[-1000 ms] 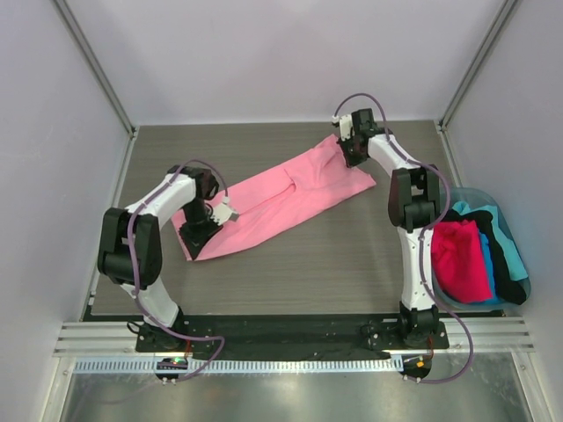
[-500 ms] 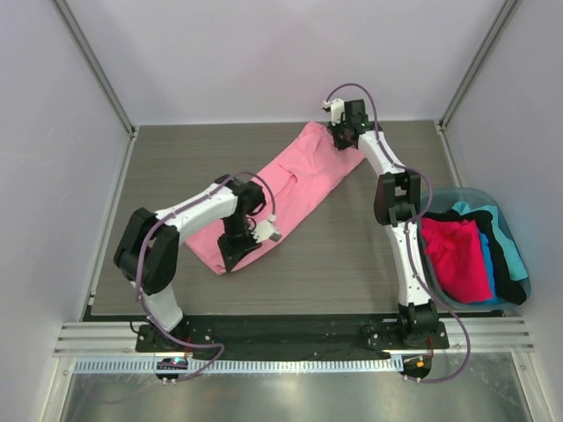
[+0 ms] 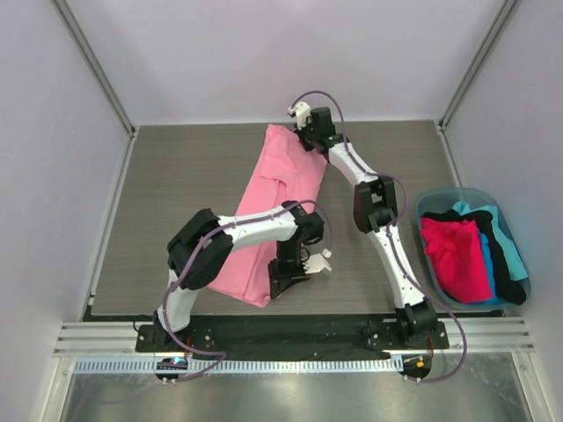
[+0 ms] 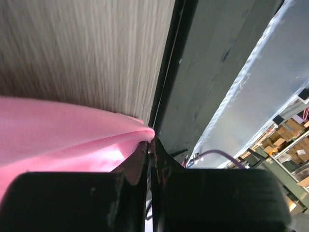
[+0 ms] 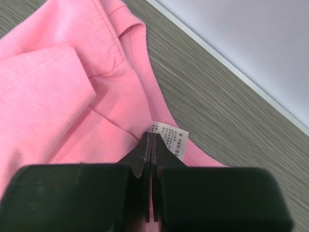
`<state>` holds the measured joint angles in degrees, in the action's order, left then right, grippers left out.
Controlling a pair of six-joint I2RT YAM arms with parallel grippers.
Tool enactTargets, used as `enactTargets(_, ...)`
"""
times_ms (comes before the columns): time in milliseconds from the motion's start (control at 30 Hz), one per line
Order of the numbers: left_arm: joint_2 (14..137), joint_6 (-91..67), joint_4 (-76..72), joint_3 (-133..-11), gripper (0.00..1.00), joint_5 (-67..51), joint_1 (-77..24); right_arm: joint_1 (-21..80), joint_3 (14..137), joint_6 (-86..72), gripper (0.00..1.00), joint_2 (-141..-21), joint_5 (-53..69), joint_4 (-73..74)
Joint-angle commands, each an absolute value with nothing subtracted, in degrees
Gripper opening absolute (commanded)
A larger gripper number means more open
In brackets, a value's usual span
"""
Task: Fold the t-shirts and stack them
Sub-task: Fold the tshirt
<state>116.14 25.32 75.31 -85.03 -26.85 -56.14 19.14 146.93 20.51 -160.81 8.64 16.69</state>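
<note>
The light pink t-shirt (image 3: 268, 211) lies stretched from the table's back middle to its near edge. My left gripper (image 3: 283, 283) is shut on its near hem corner; in the left wrist view the pink cloth (image 4: 72, 130) is pinched at the fingertips (image 4: 145, 150) over the table's front edge. My right gripper (image 3: 308, 141) is shut on the collar at the far end; in the right wrist view the fingers (image 5: 145, 152) close on the pink cloth (image 5: 58, 96) beside the white neck tag (image 5: 170, 140). Hot pink (image 3: 453, 255), black (image 3: 497, 255) and teal (image 3: 471, 211) shirts lie in the tub.
The light-blue plastic tub (image 3: 435, 198) stands at the right edge beside the right arm's base. The black base rail (image 3: 281, 330) runs along the table's near edge, right by my left gripper. Grey wood table (image 3: 176, 176) shows left of the shirt.
Both grippers swung the pink shirt round from a diagonal to nearly front-to-back. The left gripper dragged the hem right and toward the near edge; the right moved the collar left.
</note>
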Motion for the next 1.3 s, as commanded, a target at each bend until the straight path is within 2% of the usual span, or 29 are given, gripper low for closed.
enactTargets(0, 118.1, 23.7, 75.1, -89.8, 0.00, -30.7, -57.7, 20.5, 149.2, 18.4, 0.01, -162.9, 10.5, 10.6)
enactTargets(67, 119.9, 23.7, 75.6, -93.9, 0.00, -31.1, -58.2, 20.7, 149.8, 18.3, 0.01, -163.9, 10.4, 7.4)
enactTargets(133, 122.1, 23.2, 76.6, -96.6, 0.04, -31.6, -58.6, 20.7, 149.9, 18.7, 0.01, -164.4, 10.4, 3.9)
enactTargets(167, 122.5, 22.1, 76.7, -98.3, 0.09, -31.7, -58.6, 20.8, 149.9, 18.9, 0.01, -164.5, 10.3, 2.6)
enactTargets(200, 122.9, 21.5, 76.5, -99.0, 0.19, -31.6, -58.8, 20.8, 149.9, 18.6, 0.01, -164.5, 9.2, 0.4)
enactTargets(233, 122.4, 20.7, 76.3, -99.5, 0.23, -31.3, -59.1, 20.7, 149.9, 18.2, 0.02, -164.3, 8.3, 0.3)
enactTargets(333, 118.6, 19.3, 75.6, -100.7, 0.33, -29.1, -59.1, 20.3, 148.6, 15.8, 0.23, -160.4, 5.7, -4.0)
enactTargets(367, 117.5, 19.3, 75.6, -101.2, 0.36, -28.1, -59.1, 20.2, 148.2, 15.0, 0.36, -158.8, 4.8, -4.2)
enactTargets(400, 116.6, 19.1, 76.2, -102.7, 0.43, -26.7, -59.1, 20.1, 148.2, 14.6, 0.40, -156.1, 3.9, -4.0)
enactTargets(433, 115.7, 18.9, 76.5, -103.7, 0.44, -26.0, -59.1, 20.0, 147.9, 14.3, 0.42, -154.2, 2.9, -3.6)
enactTargets(600, 113.1, 19.0, 74.9, -99.9, 0.43, -23.3, -59.1, 18.9, 139.6, 11.3, 0.47, -141.7, 2.8, -0.4)
enactTargets(767, 115.1, 19.3, 68.3, -95.0, 0.34, -23.5, -58.4, 17.8, 124.2, 12.2, 0.47, -133.9, 4.9, 2.7)
enactTargets(900, 117.1, 19.9, 65.6, -93.2, 0.32, -24.3, -58.2, 16.1, 121.5, 9.2, 0.47, -133.5, 7.7, 7.8)
enactTargets(1267, 119.8, 19.0, 59.4, -85.5, 0.31, -28.3, -57.1, 13.7, 122.7, 0.1, 0.47, -140.4, 15.6, 9.9)
